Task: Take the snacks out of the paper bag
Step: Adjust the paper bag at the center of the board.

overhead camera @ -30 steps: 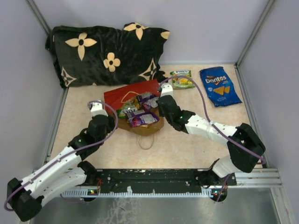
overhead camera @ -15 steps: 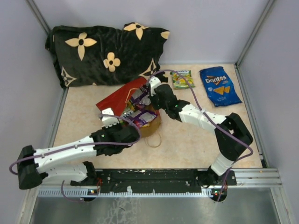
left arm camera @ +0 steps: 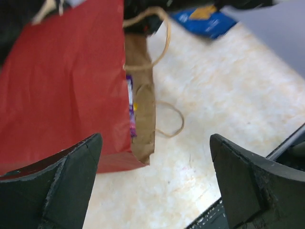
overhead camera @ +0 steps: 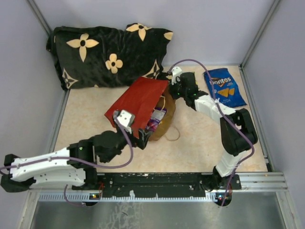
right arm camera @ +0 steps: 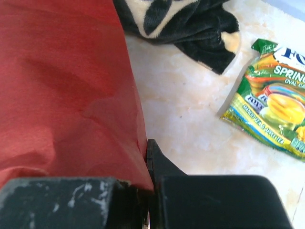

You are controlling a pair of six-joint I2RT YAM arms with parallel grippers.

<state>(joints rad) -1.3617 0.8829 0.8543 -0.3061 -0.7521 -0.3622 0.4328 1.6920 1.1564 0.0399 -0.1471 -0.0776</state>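
From above, the red paper bag [overhead camera: 139, 101] is in the middle of the table [overhead camera: 200, 143], tilted, with its brown open mouth turned to the right. The right gripper [overhead camera: 172, 88] is at the far right corner of the bag. The left gripper [overhead camera: 142, 137] is at the near side of the bag. A purple packet [overhead camera: 157, 118] shows inside the mouth. The blue chip bag [overhead camera: 223, 87] lies on the table at the far right, apart from the paper bag. A black pillow [overhead camera: 109, 55] with flowers is behind.

In the left wrist view, the 2 fingers [left arm camera: 71, 183] of the left gripper [left arm camera: 156, 140] stand wide apart and hold nothing; the bag [left arm camera: 62, 81] is just ahead of them. In its mouth there is a thin purple strip [left arm camera: 130, 109], probably the same packet. 1 cord handle [left arm camera: 167, 125] lies on the table.

In the right wrist view, the right gripper [right arm camera: 147, 164] has its fingers together, clamped on the red paper edge of the bag [right arm camera: 62, 86]. A green packet [right arm camera: 271, 114] lies on the table near the pillow [right arm camera: 190, 24]
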